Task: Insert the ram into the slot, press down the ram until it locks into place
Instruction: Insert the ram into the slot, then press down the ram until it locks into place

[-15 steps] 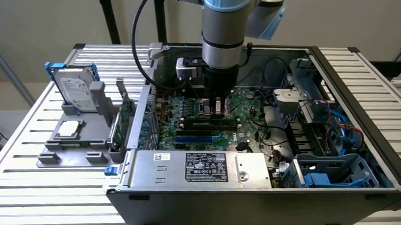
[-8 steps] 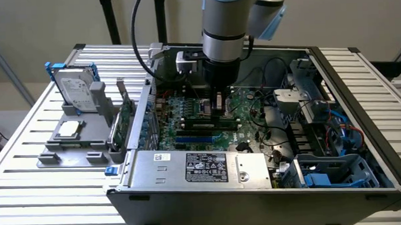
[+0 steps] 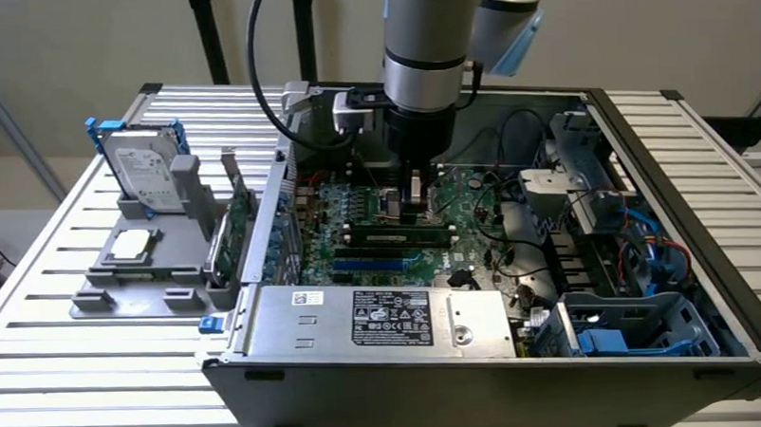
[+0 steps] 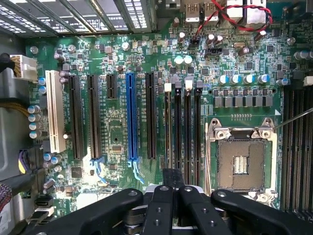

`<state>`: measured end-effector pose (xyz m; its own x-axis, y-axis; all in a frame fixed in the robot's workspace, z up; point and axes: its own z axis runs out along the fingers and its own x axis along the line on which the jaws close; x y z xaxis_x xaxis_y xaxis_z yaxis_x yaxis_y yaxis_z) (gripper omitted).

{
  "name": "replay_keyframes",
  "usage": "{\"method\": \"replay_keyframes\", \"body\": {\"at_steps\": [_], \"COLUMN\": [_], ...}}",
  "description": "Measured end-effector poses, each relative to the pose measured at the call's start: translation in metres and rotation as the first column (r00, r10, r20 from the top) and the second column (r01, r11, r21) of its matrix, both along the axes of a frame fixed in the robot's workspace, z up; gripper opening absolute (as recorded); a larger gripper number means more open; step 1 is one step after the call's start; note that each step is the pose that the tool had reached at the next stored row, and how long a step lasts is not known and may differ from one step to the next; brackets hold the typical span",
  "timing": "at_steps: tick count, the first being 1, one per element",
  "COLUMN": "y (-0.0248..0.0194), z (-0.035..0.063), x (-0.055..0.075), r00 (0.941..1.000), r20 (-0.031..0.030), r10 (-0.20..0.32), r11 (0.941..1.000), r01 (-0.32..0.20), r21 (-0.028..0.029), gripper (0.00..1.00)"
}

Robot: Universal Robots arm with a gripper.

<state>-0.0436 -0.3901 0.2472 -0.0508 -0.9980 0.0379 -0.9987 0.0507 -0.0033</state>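
The pincer [image 3: 414, 205] is empty and hangs over the board, with no ram between its fingers. There are four long black slots side by side, one blue slot [image 4: 131, 116] and one square socket [image 4: 241, 166].

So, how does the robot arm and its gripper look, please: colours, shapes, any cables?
The arm is a round silver-grey tube with a light blue cap on its joint and a black ring near the end. A black cable hangs beside it. The gripper is matte black, built of flat linked bars with round pivot screws.
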Motion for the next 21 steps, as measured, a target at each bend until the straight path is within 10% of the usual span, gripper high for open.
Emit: {"method": "replay_keyframes", "body": {"at_steps": [21], "y": [0.0000], "z": [-0.0072], "x": [-0.0002], "r00": [1.0000], "r20": [-0.0001], "r10": [0.000], "r11": [1.0000], "r01": [0.000], "r21": [-0.0001], "gripper": [0.11]}}
